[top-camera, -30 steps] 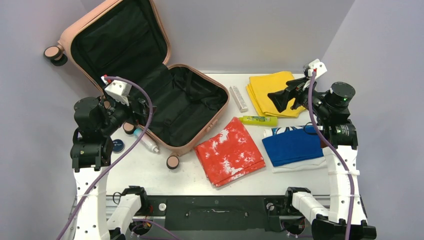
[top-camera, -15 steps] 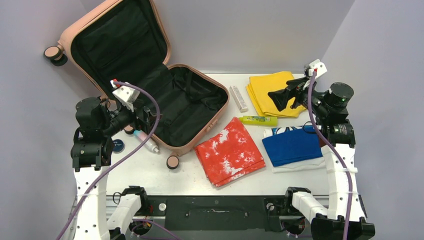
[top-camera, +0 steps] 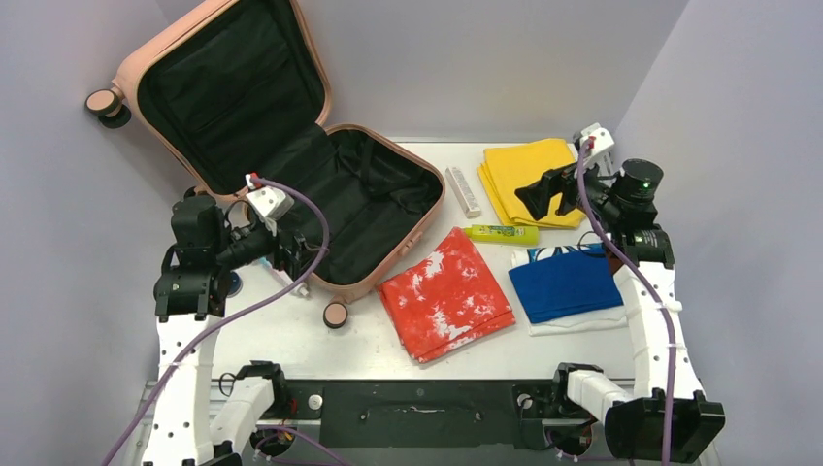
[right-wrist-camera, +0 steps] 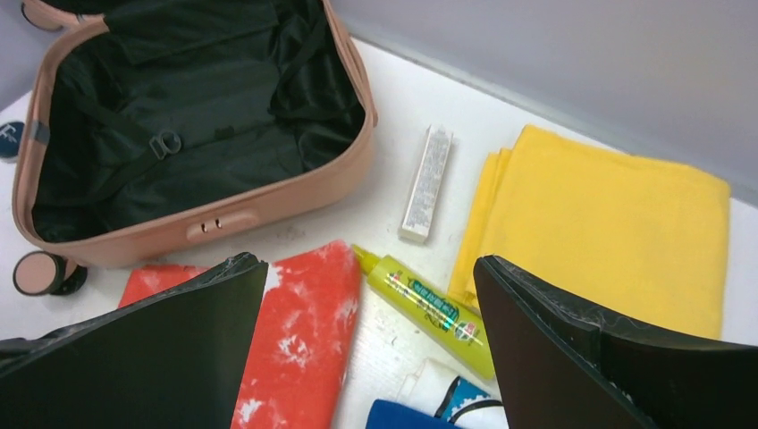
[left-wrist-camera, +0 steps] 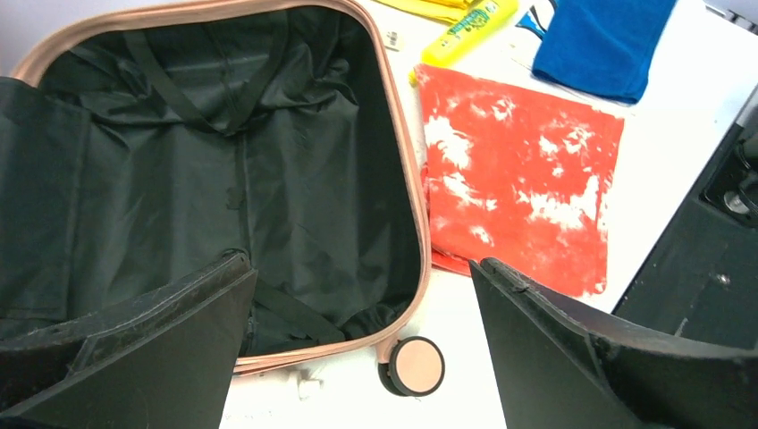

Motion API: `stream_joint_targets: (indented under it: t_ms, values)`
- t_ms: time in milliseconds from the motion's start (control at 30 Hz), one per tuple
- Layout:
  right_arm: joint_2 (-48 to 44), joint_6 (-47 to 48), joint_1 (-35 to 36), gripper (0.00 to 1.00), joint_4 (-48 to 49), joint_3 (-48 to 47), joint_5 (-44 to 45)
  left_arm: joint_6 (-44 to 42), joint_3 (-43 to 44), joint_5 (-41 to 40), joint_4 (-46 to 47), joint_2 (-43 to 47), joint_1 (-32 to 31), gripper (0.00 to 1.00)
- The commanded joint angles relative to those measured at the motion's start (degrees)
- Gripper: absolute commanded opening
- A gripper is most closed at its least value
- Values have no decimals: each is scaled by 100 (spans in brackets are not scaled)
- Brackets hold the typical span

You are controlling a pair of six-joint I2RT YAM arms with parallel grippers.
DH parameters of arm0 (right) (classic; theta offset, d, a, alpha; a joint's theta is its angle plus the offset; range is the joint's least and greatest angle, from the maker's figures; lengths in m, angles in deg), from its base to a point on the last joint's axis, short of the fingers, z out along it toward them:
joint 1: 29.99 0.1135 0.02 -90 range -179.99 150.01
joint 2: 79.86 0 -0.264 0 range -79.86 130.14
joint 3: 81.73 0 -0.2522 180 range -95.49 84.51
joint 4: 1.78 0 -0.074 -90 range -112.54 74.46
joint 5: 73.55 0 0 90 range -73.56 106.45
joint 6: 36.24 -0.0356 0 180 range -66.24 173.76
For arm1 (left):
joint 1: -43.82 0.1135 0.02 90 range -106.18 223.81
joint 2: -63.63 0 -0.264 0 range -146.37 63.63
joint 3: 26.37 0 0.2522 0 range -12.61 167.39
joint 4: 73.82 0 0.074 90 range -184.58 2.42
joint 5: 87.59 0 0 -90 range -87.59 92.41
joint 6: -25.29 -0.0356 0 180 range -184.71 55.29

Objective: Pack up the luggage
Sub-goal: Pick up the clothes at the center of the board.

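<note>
L tool (left-wrist-camera: 357,268) agape by luggage (top-camera: 364,209) — pink shell, blk lining, lid up.

No word or number can be read with certainty. The yellow-green tube (right-wrist-camera: 427,313) on the desk carries a green and red printed label, too small to make out. The long white box (right-wrist-camera: 426,183) has fine grey print along its face, also illegible. A dark blue round tin (right-wrist-camera: 7,138) just beside the suitcase (right-wrist-camera: 268,201) shows white lettering, cut off at the picture's edge.
</note>
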Motion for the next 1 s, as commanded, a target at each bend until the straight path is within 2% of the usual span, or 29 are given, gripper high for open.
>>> stream_joint_targets:
  t_ms: [0, 333, 667, 767, 967]
  values:
    - [252, 676, 119, 90, -487, 183, -102, -219, -182, 262, 110, -65, -150, 96]
    - [1257, 1795, 1371, 90, -1382, 745, 321, -164, -686, -193, 548, -118, -505, 96]
    - [2629, 1699, 1379, 90, -1422, 854, 69, 39, -981, -259, 812, -7, -575, 96]
    - [3124, 1756, 1348, 93, -1620, 769, -51, 61, -991, -236, 855, -11, -583, 96]
    - [3903, 1927, 894, 98, -2017, 555, -509, -111, -882, -311, 930, -177, -931, 96]
